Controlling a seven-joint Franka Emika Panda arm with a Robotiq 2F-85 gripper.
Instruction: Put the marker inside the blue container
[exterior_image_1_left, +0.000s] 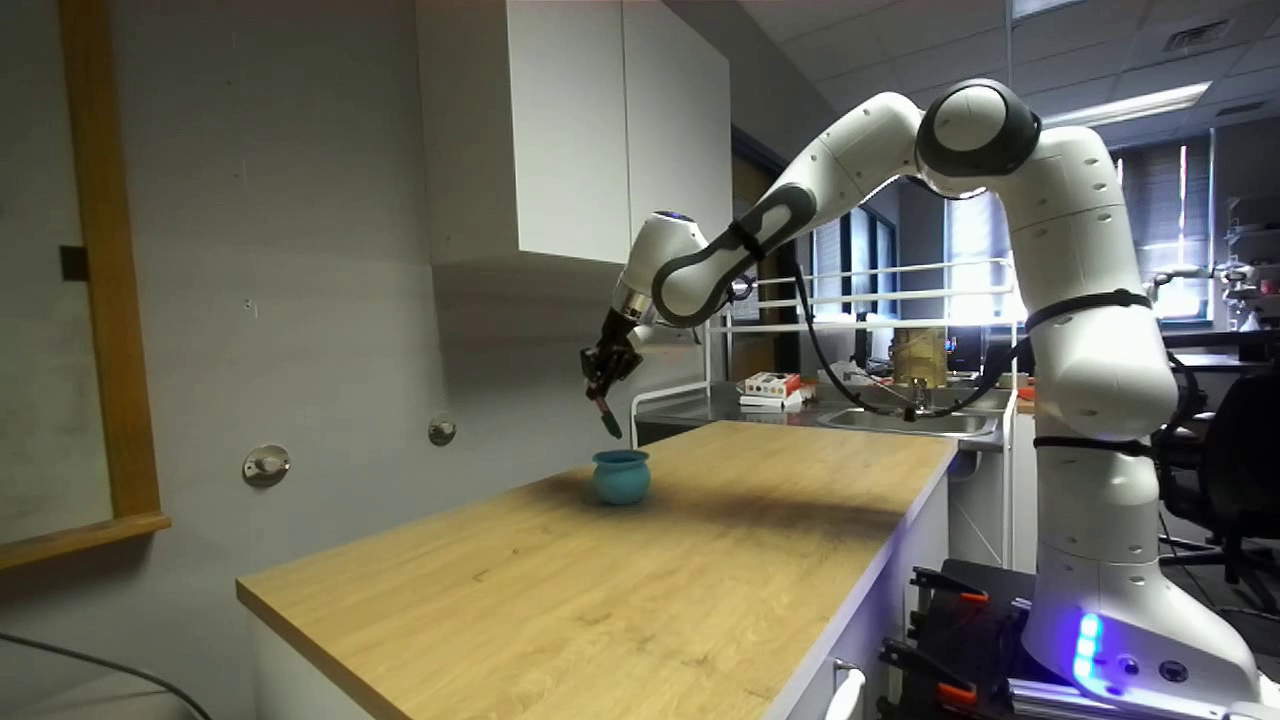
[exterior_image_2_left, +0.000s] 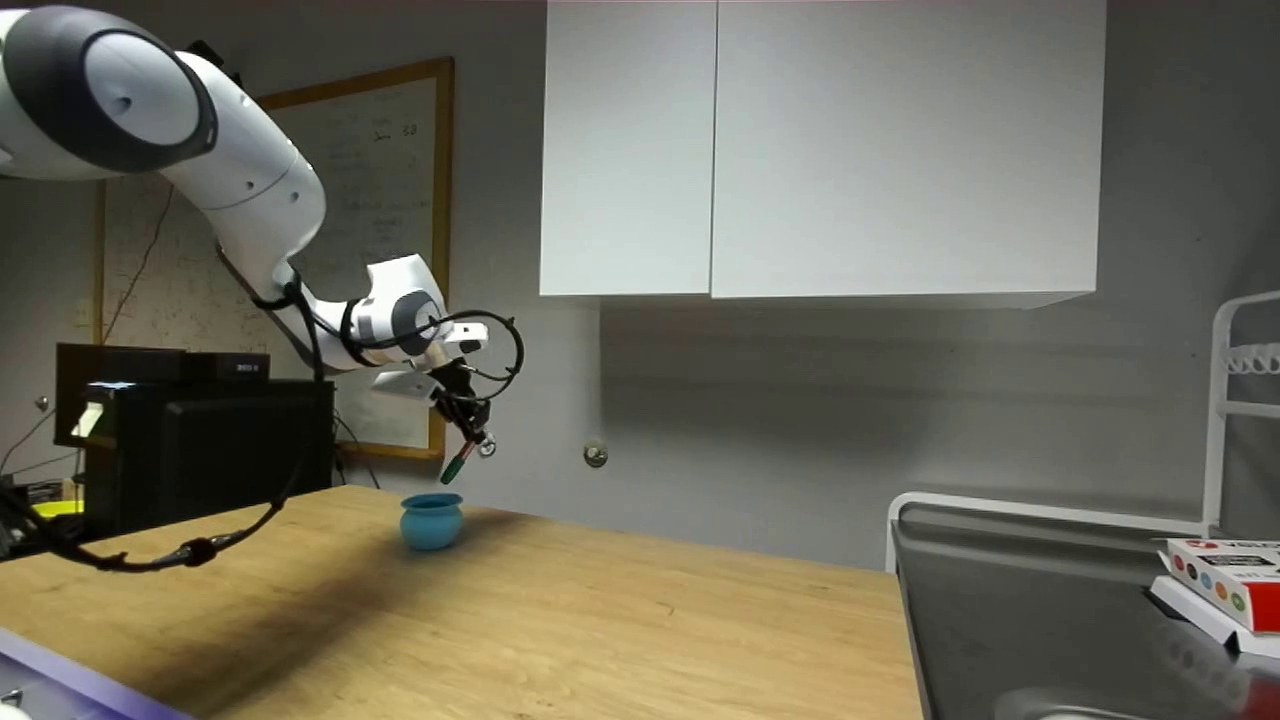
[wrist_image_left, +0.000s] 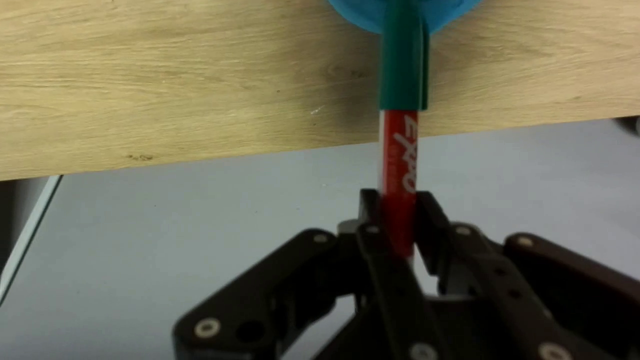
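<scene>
The marker (wrist_image_left: 400, 145) has a red body with EXPO lettering and a green cap. My gripper (wrist_image_left: 397, 205) is shut on the red end, and the green cap points away from it. In both exterior views the marker (exterior_image_1_left: 609, 421) (exterior_image_2_left: 456, 465) tilts downward from my gripper (exterior_image_1_left: 599, 388) (exterior_image_2_left: 473, 436). The blue container (exterior_image_1_left: 621, 480) (exterior_image_2_left: 431, 526) is a short round cup standing upright on the table. The cap hangs a little above the container's rim, apart from it. In the wrist view only part of the blue container (wrist_image_left: 357, 14) shows at the top edge, partly behind the cap.
The wooden table (exterior_image_1_left: 560, 610) runs along a grey wall, and the container stands close to the wall-side edge. A white cabinet (exterior_image_1_left: 570, 130) hangs above on the wall. A sink (exterior_image_1_left: 910, 424) and some boxes (exterior_image_1_left: 772, 388) are beyond the table's end.
</scene>
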